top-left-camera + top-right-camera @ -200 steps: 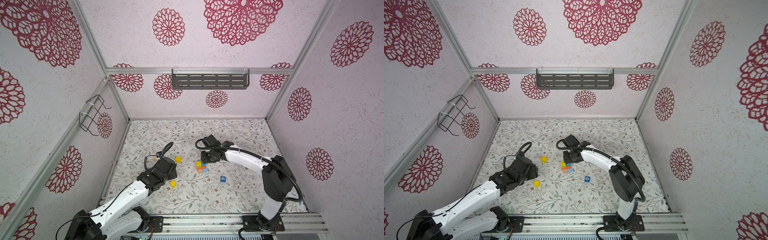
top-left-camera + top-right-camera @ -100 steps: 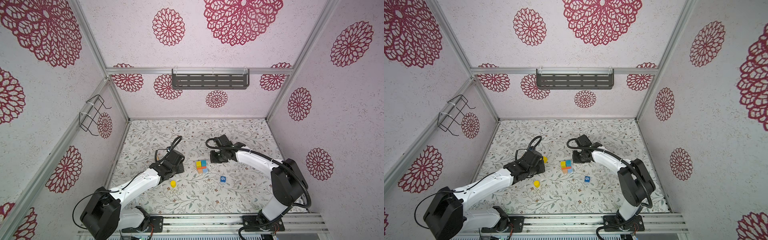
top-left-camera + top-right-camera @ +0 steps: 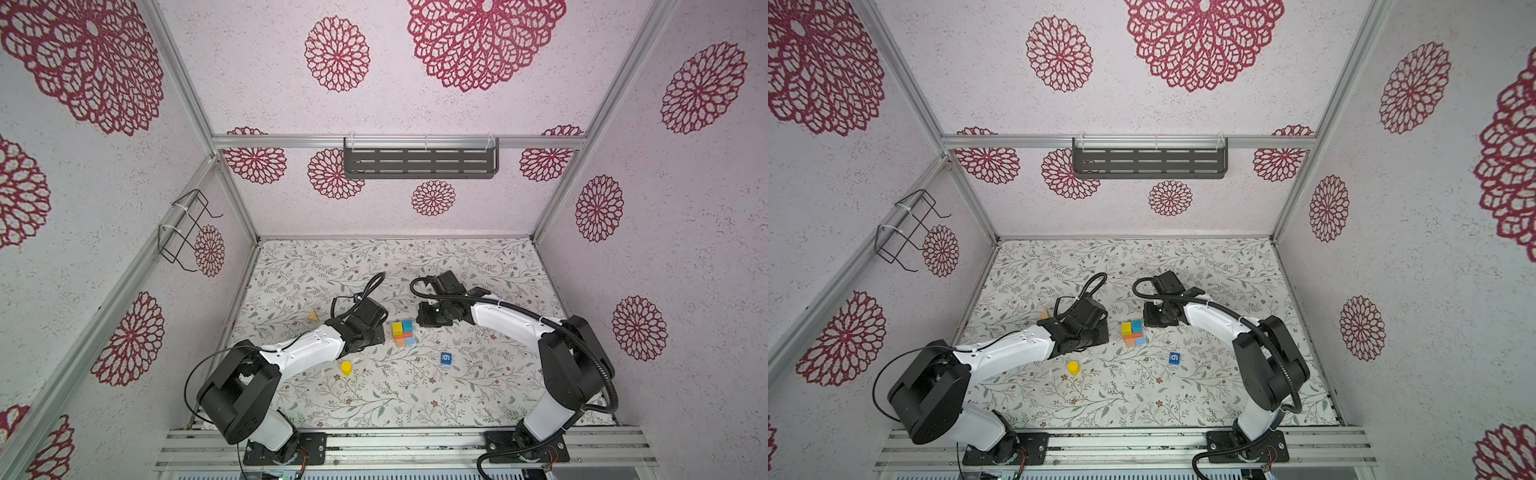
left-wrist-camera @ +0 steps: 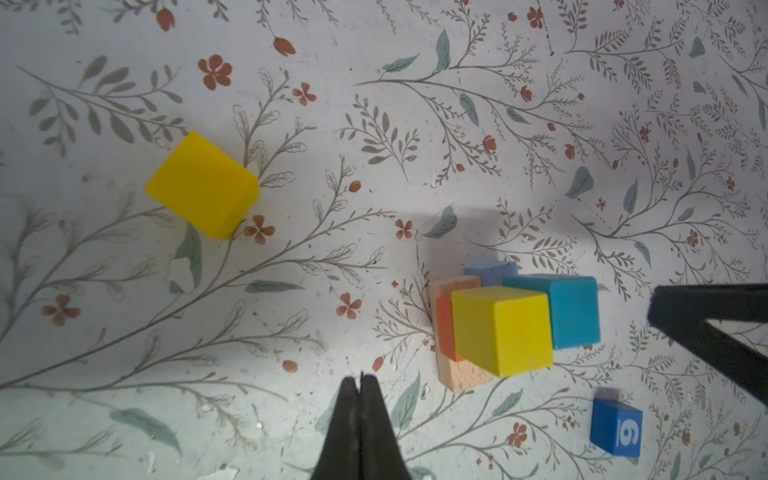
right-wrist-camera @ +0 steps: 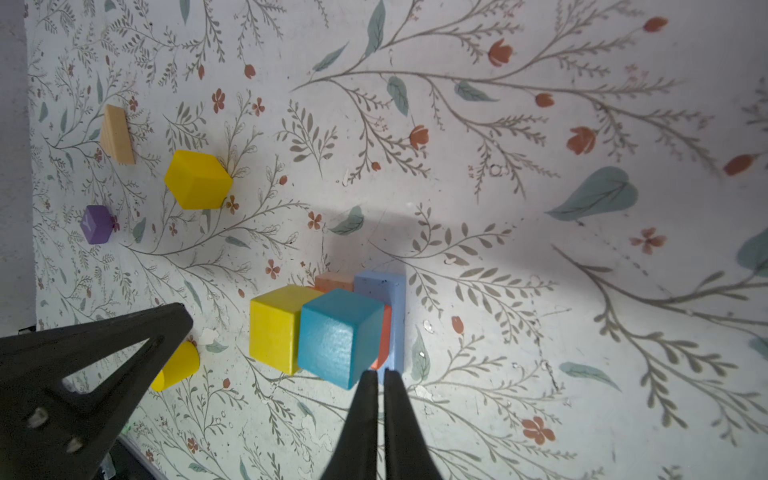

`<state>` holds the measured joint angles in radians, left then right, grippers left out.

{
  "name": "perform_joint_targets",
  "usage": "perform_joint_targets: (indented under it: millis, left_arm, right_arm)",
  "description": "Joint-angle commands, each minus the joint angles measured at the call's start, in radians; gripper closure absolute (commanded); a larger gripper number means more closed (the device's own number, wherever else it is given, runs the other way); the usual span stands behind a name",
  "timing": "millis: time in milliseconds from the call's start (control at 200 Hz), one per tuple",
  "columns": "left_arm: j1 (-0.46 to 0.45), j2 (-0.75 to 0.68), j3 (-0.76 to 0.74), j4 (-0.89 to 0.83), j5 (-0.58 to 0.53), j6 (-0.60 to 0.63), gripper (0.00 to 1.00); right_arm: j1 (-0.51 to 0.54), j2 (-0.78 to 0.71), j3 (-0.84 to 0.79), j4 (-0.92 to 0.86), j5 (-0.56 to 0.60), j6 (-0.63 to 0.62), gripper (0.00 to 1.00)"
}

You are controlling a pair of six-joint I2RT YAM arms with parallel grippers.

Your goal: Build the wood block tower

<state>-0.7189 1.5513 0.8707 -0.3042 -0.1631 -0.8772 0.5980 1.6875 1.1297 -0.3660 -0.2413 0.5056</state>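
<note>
Your left claw (image 4: 360, 380) and right claw (image 5: 381, 374) are closed and empty, on each side of the tower (image 3: 404, 333). It stands on a floral mat (image 3: 415, 395) between red-flowered walls (image 3: 478, 208).

Left arm (image 3: 307, 353) and right arm (image 3: 507, 324) flank tower (image 3: 403, 332); far floor (image 3: 395, 266) open

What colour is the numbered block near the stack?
The numbered block is blue, white numeral; clearest in left wrist view.
</note>
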Motion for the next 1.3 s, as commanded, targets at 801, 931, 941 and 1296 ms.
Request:
perform_joint_targets:
  millis: [801, 931, 941, 1296]
  left_arm:
    - [-0.047, 0.136, 0.100, 0.089, 0.041, -0.043, 1.00]
    - [-0.056, 0.148, 0.113, 0.088, 0.040, -0.046, 1.00]
    - [-0.057, 0.148, 0.114, 0.088, 0.040, -0.046, 1.00]
    - [-0.069, 0.168, 0.140, 0.088, 0.046, -0.049, 1.00]
  right_arm:
    - [-0.013, 0.072, -0.007, 0.106, -0.103, 0.013, 0.89]
    - [-0.014, 0.074, -0.010, 0.104, -0.102, 0.011, 0.89]
    - [-0.014, 0.074, -0.010, 0.104, -0.102, 0.011, 0.89]
    - [-0.014, 0.045, -0.030, 0.093, -0.086, 0.010, 0.89]
